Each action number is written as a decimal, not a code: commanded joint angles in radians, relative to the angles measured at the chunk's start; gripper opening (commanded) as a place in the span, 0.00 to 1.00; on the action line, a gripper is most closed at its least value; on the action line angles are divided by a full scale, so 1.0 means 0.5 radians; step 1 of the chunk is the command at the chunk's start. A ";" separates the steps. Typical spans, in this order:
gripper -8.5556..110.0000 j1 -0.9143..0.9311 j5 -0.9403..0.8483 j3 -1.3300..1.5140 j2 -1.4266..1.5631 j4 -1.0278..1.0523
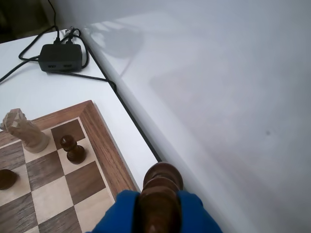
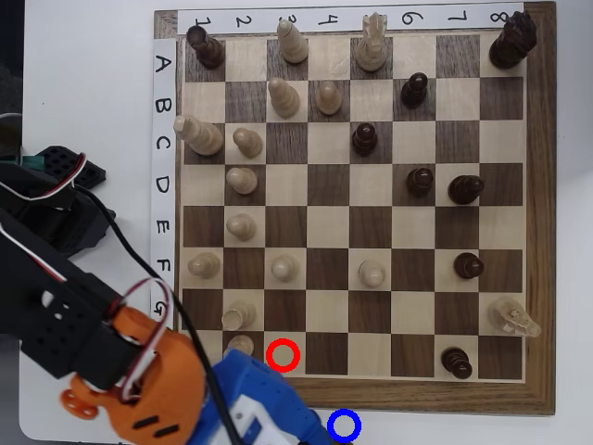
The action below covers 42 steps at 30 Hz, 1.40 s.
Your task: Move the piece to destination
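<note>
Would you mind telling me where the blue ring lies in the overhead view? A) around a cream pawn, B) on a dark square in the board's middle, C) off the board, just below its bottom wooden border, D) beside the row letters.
C: the blue ring sits on the white table, just beyond the bottom wooden border of the board.

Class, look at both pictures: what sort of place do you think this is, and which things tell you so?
Probably a hobby or lab tabletop set up for robot chess. A wooden chessboard with paper row and column labels lies on a white table, the gripper holds a dark piece, and a black cabled box sits nearby.
</note>
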 commanded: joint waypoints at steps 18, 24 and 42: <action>0.07 0.107 -0.114 -0.469 -0.472 -0.414; 0.07 0.089 -0.077 -0.460 -0.540 -0.399; 0.07 0.064 -0.015 -0.515 -0.703 -0.552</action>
